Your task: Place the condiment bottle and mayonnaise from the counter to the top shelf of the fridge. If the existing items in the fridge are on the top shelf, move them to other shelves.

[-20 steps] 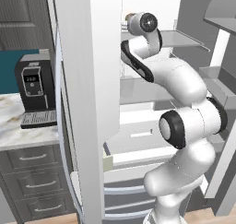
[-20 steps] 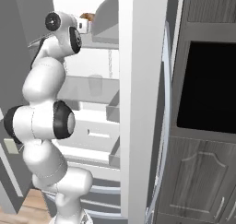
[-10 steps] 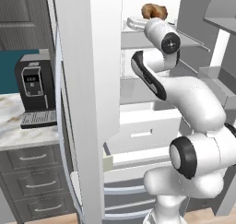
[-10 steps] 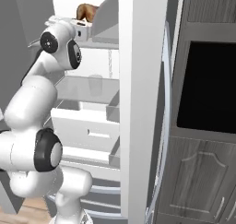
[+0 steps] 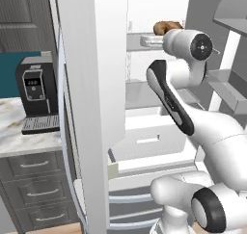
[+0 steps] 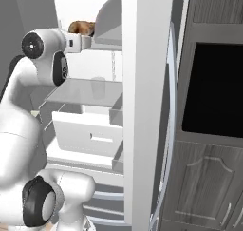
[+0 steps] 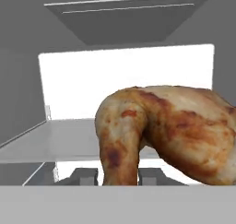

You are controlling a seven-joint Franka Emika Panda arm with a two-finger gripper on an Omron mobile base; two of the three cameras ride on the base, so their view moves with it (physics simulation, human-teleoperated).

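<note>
The existing item (image 7: pixel 170 126), a browned orange lump like a roast chicken piece, has its narrow end between my two finger tips, so my gripper (image 7: pixel 119 174) is shut on it. It hangs just over a pale grey shelf (image 7: pixel 64 142) high inside the open fridge (image 5: pixel 96 108). From the base, the lump (image 5: pixel 166 27) shows right above my hand at the top shelf (image 5: pixel 140 46). It is the same from the other side: lump (image 6: pixel 81 26), gripper (image 6: pixel 88 36). The condiment bottle and the mayonnaise are out of view. The counter (image 5: pixel 19 136) lies to the left.
A black coffee machine (image 5: pixel 36 98) stands on the counter. The fridge doors (image 6: pixel 142 106) flank my arm closely. A lower shelf (image 5: pixel 144 91) and white drawers (image 5: pixel 149 136) sit below my hand. A dark wall oven (image 6: pixel 213 87) is on the right.
My arm has swung its elbow down and rightward. The hand and the lump have come down a little, and the lump has come into plain sight.
</note>
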